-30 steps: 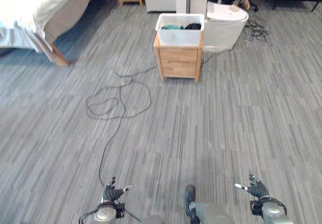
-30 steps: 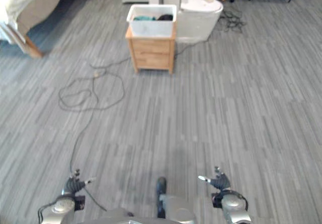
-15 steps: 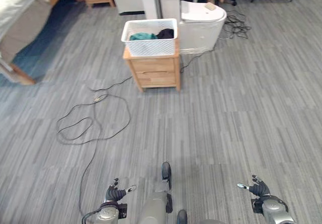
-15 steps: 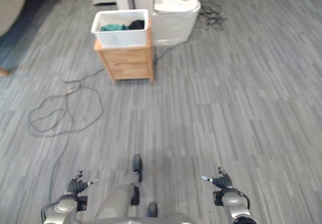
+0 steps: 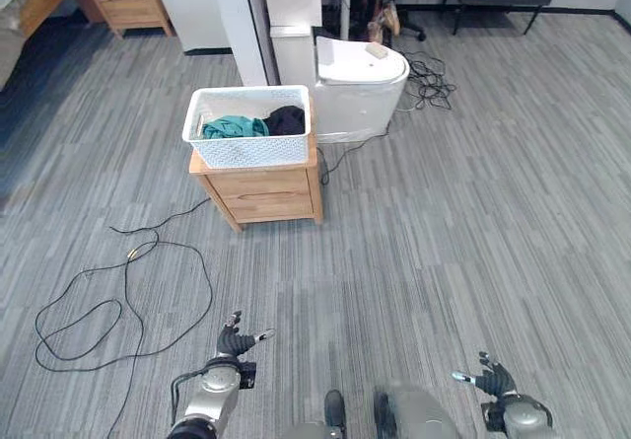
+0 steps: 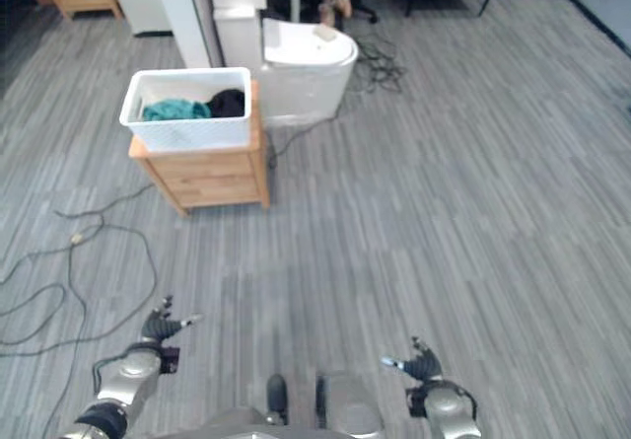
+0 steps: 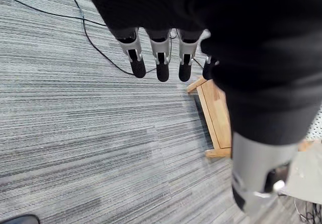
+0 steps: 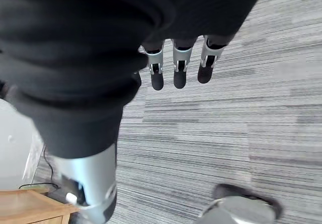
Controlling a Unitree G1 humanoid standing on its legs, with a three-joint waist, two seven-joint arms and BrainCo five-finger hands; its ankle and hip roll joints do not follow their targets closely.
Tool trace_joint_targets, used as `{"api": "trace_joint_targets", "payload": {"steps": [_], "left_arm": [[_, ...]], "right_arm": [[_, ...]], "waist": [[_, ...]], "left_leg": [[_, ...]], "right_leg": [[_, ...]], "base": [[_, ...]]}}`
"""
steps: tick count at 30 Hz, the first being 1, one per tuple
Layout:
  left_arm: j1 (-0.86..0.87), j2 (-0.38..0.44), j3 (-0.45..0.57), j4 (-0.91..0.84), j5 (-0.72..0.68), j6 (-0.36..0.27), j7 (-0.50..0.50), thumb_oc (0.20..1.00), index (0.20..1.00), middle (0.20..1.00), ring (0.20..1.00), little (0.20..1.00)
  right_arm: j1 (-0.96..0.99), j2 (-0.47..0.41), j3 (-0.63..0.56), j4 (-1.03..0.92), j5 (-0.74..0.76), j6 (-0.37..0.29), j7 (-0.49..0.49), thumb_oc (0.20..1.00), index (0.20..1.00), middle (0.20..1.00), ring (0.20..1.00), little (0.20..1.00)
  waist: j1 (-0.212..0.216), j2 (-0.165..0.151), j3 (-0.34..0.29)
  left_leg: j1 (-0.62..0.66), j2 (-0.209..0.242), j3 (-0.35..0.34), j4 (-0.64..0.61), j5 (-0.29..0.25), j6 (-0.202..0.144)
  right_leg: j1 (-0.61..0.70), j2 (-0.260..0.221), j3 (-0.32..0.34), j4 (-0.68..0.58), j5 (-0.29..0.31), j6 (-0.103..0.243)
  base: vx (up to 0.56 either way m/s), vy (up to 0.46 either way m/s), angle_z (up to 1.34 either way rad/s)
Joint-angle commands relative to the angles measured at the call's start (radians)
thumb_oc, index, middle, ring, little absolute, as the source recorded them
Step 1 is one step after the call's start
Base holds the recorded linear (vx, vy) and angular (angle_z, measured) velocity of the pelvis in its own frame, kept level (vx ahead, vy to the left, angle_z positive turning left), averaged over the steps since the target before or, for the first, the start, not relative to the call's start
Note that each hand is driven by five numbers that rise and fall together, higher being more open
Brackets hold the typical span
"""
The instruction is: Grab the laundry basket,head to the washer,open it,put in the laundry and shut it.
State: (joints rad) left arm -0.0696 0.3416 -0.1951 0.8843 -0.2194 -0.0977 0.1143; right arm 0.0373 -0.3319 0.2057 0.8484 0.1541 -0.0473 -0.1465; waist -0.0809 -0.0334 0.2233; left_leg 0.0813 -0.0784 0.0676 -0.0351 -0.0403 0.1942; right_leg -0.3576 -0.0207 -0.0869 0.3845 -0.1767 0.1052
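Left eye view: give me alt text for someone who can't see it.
A white laundry basket holding teal and dark clothes sits on a small wooden nightstand ahead, with a white toilet just behind it. Both the left hand and right hand hang open and empty, low over grey carpet.

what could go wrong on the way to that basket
A loose black cable loops on the floor left of the path, so a step drifting that way could snag it. The basket sits on a small wooden cabinet and overhangs its edge, so a clumsy grab might tip it. Both the left hand and right hand are open and far from it.
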Motion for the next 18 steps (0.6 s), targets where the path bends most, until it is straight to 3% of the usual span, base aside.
{"api": "trace_joint_targets", "payload": {"steps": [1,4,5,8,10,11,12,13,15,16,18], "left_arm": [[0.053,0.045,0.008,-0.037,0.048,-0.016,0.002,1.000,1.000,1.000,1.000,1.000],[0.059,0.041,0.004,-0.028,0.062,-0.013,-0.005,1.000,1.000,1.000,1.000,1.000],[0.071,0.034,-0.008,-0.027,0.080,-0.017,-0.013,1.000,1.000,1.000,1.000,1.000],[0.076,0.026,-0.013,-0.022,0.079,-0.010,-0.017,1.000,1.000,1.000,1.000,1.000],[0.077,0.022,-0.012,-0.023,0.068,-0.012,-0.017,1.000,1.000,1.000,1.000,1.000],[0.075,0.019,-0.013,-0.021,0.068,-0.009,-0.016,1.000,1.000,1.000,1.000,1.000],[0.075,0.020,-0.014,-0.022,0.067,-0.009,-0.014,1.000,1.000,1.000,1.000,1.000],[0.073,0.021,-0.013,-0.022,0.069,-0.009,-0.012,1.000,1.000,1.000,1.000,1.000],[0.072,0.026,-0.011,-0.035,0.058,-0.010,-0.005,1.000,1.000,1.000,1.000,1.000],[0.072,0.026,-0.011,-0.036,0.057,-0.010,-0.005,1.000,1.000,1.000,1.000,1.000],[0.074,0.027,-0.001,-0.041,0.038,-0.011,0.009,1.000,1.000,1.000,1.000,1.000]], "right_arm": [[-0.009,-0.027,-0.024,0.019,-0.016,-0.020,0.000,1.000,1.000,1.000,1.000,1.000],[0.011,-0.029,-0.033,0.028,-0.017,-0.020,0.002,1.000,1.000,1.000,1.000,1.000],[0.038,-0.033,-0.046,0.039,-0.006,-0.022,0.002,1.000,1.000,1.000,1.000,1.000],[0.027,-0.050,-0.054,0.057,0.006,-0.023,0.001,1.000,1.000,1.000,1.000,1.000],[0.023,-0.052,-0.056,0.060,0.014,-0.022,-0.002,1.000,1.000,1.000,1.000,1.000],[0.014,-0.058,-0.055,0.064,0.018,-0.017,-0.004,1.000,1.000,1.000,1.000,1.000],[0.009,-0.060,-0.054,0.062,0.019,-0.016,-0.007,1.000,1.000,1.000,1.000,1.000],[0.007,-0.061,-0.054,0.061,0.020,-0.016,-0.009,1.000,1.000,1.000,1.000,1.000],[0.008,-0.065,-0.052,0.056,0.015,-0.015,-0.020,1.000,1.000,1.000,1.000,1.000],[0.009,-0.065,-0.052,0.055,0.015,-0.015,-0.020,1.000,1.000,1.000,1.000,1.000],[0.008,-0.067,-0.051,0.052,0.007,-0.011,-0.028,1.000,1.000,1.000,1.000,1.000]], "waist": [[-0.037,-0.033,0.005],[-0.051,-0.033,-0.005],[-0.065,-0.027,-0.026],[-0.067,-0.028,-0.035],[-0.064,-0.031,-0.034],[-0.048,-0.036,-0.032],[-0.043,-0.037,-0.036],[-0.039,-0.034,-0.038],[-0.023,-0.022,-0.035],[-0.024,-0.023,-0.034],[-0.006,-0.013,-0.030]], "left_leg": [[0.022,-0.001,0.049,0.082,-0.066,-0.179],[0.053,-0.011,0.029,0.095,-0.077,-0.189],[0.069,-0.010,0.013,0.138,-0.081,-0.215],[-0.007,0.011,0.040,0.359,-0.024,-0.274],[-0.037,0.042,0.077,0.373,-0.026,-0.271],[-0.088,0.091,0.137,0.325,-0.079,-0.238],[-0.103,0.103,0.139,0.287,-0.077,-0.232],[-0.116,0.120,0.138,0.244,-0.053,-0.236],[-0.192,0.196,0.127,0.143,0.082,-0.268],[-0.186,0.195,0.127,0.135,0.086,-0.270],[-0.235,0.246,0.080,0.063,0.155,-0.290]], "right_leg": [[0.126,0.010,-0.088,-0.218,0.193,0.019],[0.138,0.018,-0.101,-0.258,0.203,0.009],[0.185,0.032,-0.059,-0.289,0.204,-0.018],[0.247,0.021,-0.043,-0.311,0.202,-0.048],[0.266,0.010,-0.046,-0.317,0.187,-0.051],[0.304,-0.016,-0.035,-0.325,0.156,-0.045],[0.305,-0.023,-0.031,-0.321,0.150,-0.043],[0.308,-0.027,-0.028,-0.316,0.139,-0.039],[0.341,-0.029,-0.010,-0.312,0.110,-0.036],[0.343,-0.030,-0.011,-0.310,0.107,-0.037],[0.373,-0.035,0.016,-0.304,0.080,-0.033]], "base": [[0.22,-0.014,0.62],[0.31,-0.046,0.56],[0.32,-0.064,0.69],[0.28,-0.043,1.02],[0.17,0.041,0.17],[0.21,0.103,-0.28],[0.28,0.149,-0.18],[0.20,0.144,-0.05],[0.24,0.174,-0.24],[0.21,0.147,-0.28],[0.32,0.261,-0.17]]}}
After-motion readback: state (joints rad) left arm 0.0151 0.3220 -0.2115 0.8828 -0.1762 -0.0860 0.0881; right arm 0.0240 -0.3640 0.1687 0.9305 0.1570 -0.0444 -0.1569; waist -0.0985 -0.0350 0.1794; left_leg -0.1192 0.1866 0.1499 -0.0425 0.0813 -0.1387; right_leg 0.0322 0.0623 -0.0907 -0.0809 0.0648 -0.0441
